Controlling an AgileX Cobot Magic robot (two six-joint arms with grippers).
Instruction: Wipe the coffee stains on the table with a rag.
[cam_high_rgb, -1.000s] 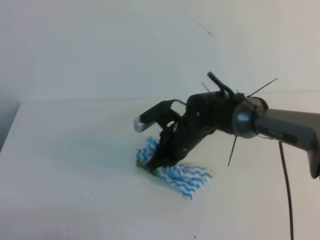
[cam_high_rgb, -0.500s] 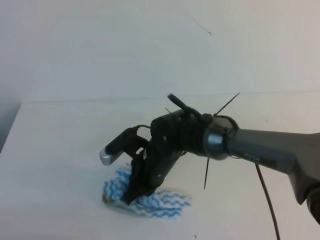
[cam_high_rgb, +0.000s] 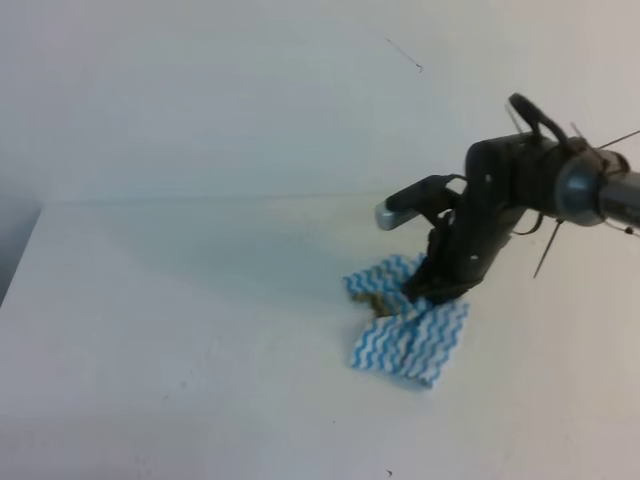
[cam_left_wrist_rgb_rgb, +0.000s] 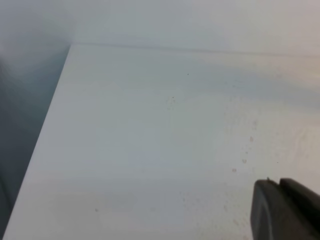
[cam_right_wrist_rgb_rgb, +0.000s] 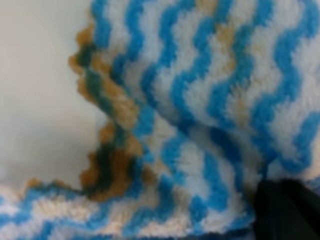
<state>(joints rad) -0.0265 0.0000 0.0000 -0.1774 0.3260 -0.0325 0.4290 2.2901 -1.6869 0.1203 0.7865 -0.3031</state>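
The rag (cam_high_rgb: 405, 338), white with blue wavy stripes, lies bunched on the white table (cam_high_rgb: 150, 330) right of the middle. My right gripper (cam_high_rgb: 428, 291) presses down on its far edge, shut on the rag. Tan-brown marks show along the rag's left edge (cam_high_rgb: 368, 298). In the right wrist view the rag (cam_right_wrist_rgb_rgb: 200, 100) fills most of the frame, with brown soaked fringe (cam_right_wrist_rgb_rgb: 107, 167) and one dark fingertip (cam_right_wrist_rgb_rgb: 285, 210) at the lower right. The coffee stains do not show on the bare table; whether any lie under the cloth is hidden. A dark part of the left gripper (cam_left_wrist_rgb_rgb: 286, 212) shows only in the left wrist view.
The table's left edge (cam_high_rgb: 22, 255) drops off to a dark gap, also seen in the left wrist view (cam_left_wrist_rgb_rgb: 47, 135). A plain pale wall rises behind the table. A few tiny specks (cam_left_wrist_rgb_rgb: 245, 160) dot the tabletop (cam_left_wrist_rgb_rgb: 150, 140) near the left gripper.
The right arm first dragged the rag to the near left, then swept it back to the right and farther away. Its grip stayed shut on the rag.
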